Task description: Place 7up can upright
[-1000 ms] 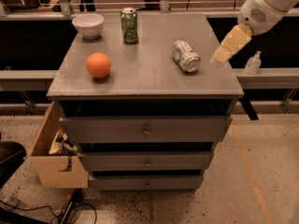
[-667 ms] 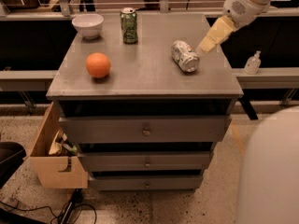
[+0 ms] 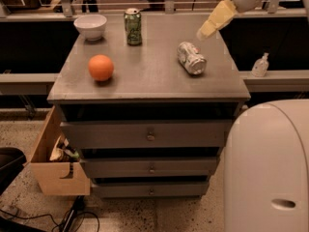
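The 7up can [image 3: 191,58], silvery-white and dented, lies on its side on the right part of the grey cabinet top [image 3: 145,66], its shiny top facing the front. My gripper [image 3: 205,30], with pale yellow fingers, hangs above the cabinet's right rear, just behind and to the right of the can, not touching it.
A darker green can [image 3: 133,27] stands upright at the back middle. A white bowl [image 3: 91,26] sits at the back left and an orange [image 3: 101,67] at the front left. My white arm cover [image 3: 268,168] fills the lower right. A cardboard box [image 3: 55,158] stands left of the drawers. A small bottle [image 3: 260,65] stands on the ledge at right.
My gripper has moved left and toward the back, from beside the cabinet's right edge to just behind the lying can. My white arm cover has come into the lower right.
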